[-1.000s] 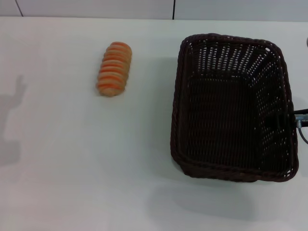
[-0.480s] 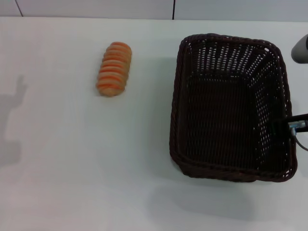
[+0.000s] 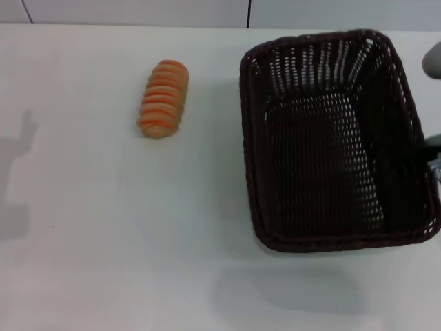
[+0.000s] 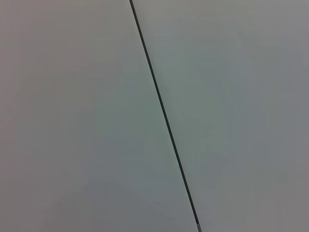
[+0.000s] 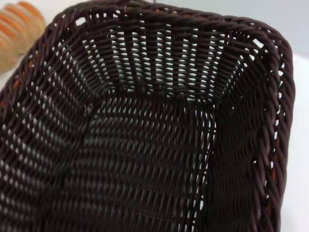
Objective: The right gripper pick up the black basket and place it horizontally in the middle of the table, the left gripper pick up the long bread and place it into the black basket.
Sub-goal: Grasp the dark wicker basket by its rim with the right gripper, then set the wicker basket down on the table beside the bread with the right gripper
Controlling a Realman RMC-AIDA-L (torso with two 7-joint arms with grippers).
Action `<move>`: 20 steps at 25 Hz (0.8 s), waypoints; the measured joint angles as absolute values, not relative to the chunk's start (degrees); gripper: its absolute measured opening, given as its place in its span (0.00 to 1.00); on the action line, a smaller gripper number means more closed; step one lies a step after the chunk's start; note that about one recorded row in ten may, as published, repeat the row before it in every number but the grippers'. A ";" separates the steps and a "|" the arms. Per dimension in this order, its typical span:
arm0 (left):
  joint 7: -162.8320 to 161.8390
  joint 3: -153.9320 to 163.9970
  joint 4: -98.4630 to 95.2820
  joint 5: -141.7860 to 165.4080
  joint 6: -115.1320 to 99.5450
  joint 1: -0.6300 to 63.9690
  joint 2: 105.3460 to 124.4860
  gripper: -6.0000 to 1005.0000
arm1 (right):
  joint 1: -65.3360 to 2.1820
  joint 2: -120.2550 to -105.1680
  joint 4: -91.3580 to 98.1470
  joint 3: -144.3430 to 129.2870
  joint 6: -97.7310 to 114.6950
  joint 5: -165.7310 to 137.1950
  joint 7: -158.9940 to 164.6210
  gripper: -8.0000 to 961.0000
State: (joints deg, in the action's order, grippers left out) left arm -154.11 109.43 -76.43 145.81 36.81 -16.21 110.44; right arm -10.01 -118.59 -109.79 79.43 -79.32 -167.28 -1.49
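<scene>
The black basket [image 3: 251, 165] is empty and hangs tilted above the right side of the white table [image 3: 103, 234], with its shadow on the tabletop below it. My right gripper [image 3: 432, 157] holds the basket's right rim at the picture's edge. The right wrist view looks into the basket's woven inside [image 5: 154, 145]. The long bread [image 3: 164, 98] lies on the table to the left of the basket, apart from it; its end shows past the basket's rim in the right wrist view [image 5: 17, 29]. My left gripper is out of view; only its shadow falls on the table's left side.
A grey part of my right arm [image 3: 433, 59] shows at the right edge. The wall runs along the table's far edge [image 3: 207, 26]. The left wrist view shows only a plain pale surface with a dark seam [image 4: 164, 116].
The basket has risen off the table and tilted, and it now looks larger and nearer. The shadow on the table in front of it has not moved. The bread has not moved.
</scene>
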 joint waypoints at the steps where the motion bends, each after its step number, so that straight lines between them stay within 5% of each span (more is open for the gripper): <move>1: -154.09 109.43 -76.54 145.81 36.82 -16.26 110.45 0.85 | -10.01 -118.52 -110.94 79.75 -79.45 -167.31 -3.24 0.22; 13: -153.73 108.98 -79.34 145.82 36.83 -17.72 111.52 0.85 | -10.75 -118.67 -116.41 82.28 -80.59 -167.37 -26.33 0.19; 20: -152.75 107.85 -80.41 146.96 36.56 -18.96 115.07 0.85 | -13.71 -118.83 -116.60 85.78 -82.99 -166.37 -42.04 0.18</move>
State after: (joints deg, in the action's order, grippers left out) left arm -152.75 107.85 -80.41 146.96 36.57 -18.96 115.07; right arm -13.72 -118.83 -116.60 85.78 -82.99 -166.38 -42.04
